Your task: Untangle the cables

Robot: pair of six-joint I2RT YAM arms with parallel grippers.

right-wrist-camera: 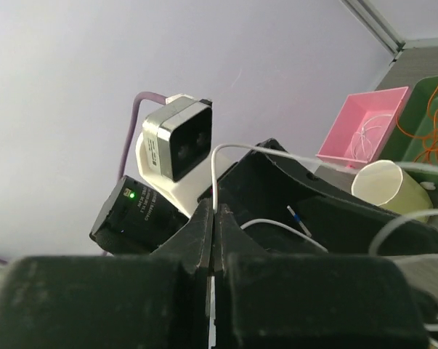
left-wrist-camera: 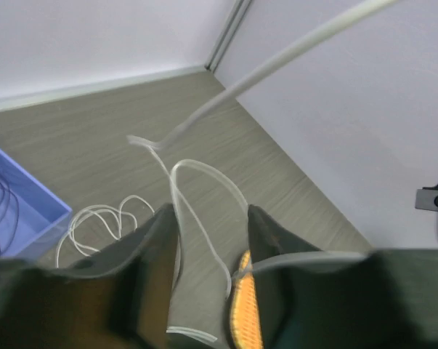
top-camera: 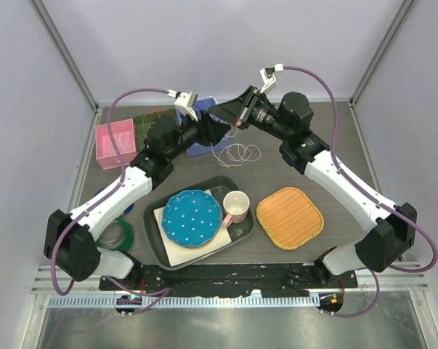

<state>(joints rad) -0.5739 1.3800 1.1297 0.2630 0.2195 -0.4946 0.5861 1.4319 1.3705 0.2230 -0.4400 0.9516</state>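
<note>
A white cable [left-wrist-camera: 229,96] hangs slack, its long axis slanting up from the loose coil on the worktop [top-camera: 335,145] beside the blue bin [left-wrist-camera: 30,196] toward the right end effector [right-wrist-camera: 215,211], which is pinched closed on the strand. The left end effector [left-wrist-camera: 211,214] stands partly open, with a white loop hanging between its fingers, unclamped.
</note>
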